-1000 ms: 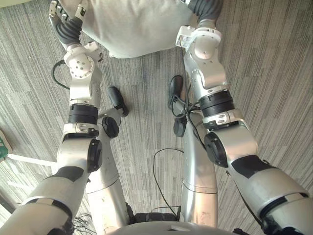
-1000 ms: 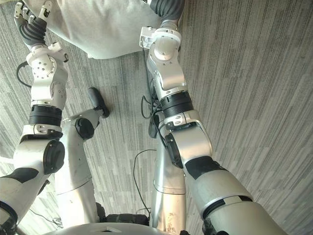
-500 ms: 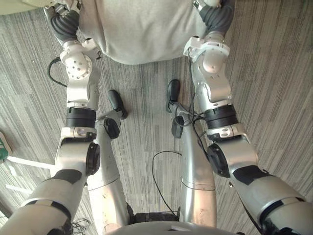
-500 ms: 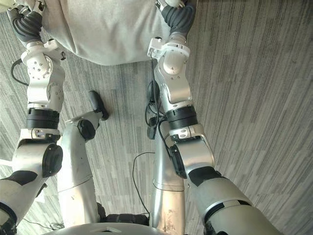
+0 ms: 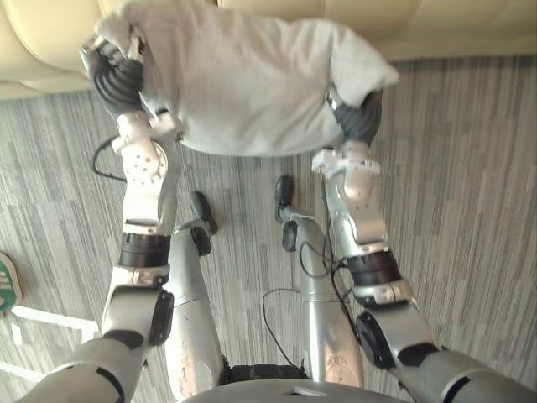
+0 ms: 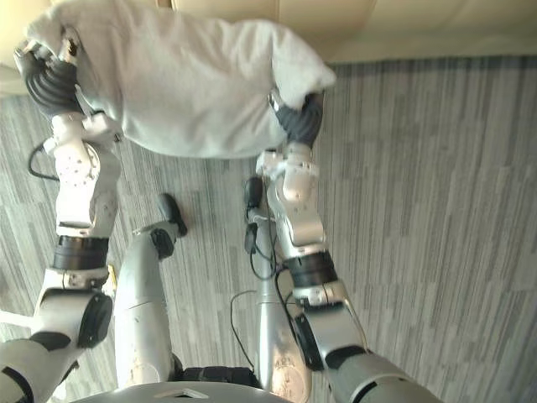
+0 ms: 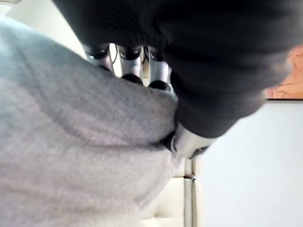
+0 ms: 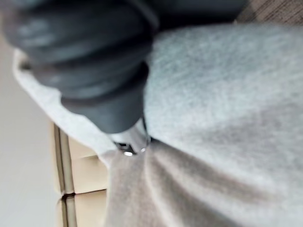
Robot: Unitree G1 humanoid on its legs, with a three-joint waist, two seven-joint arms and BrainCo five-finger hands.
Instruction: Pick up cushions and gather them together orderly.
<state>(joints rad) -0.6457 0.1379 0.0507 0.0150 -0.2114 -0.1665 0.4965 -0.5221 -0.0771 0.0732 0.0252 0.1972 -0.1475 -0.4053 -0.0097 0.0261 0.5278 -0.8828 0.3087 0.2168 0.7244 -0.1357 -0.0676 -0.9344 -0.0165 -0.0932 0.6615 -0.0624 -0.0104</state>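
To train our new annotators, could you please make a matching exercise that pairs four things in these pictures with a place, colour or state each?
Things:
1. cushion
2. sofa
3. carpet
4. left hand

Descriptions:
A. cream, beyond the cushion
B. striped grey, under the robot
C. gripping the cushion's left end
D. light grey, held off the carpet

Pairs: 1-D; 2-A; 3-B; 4-C
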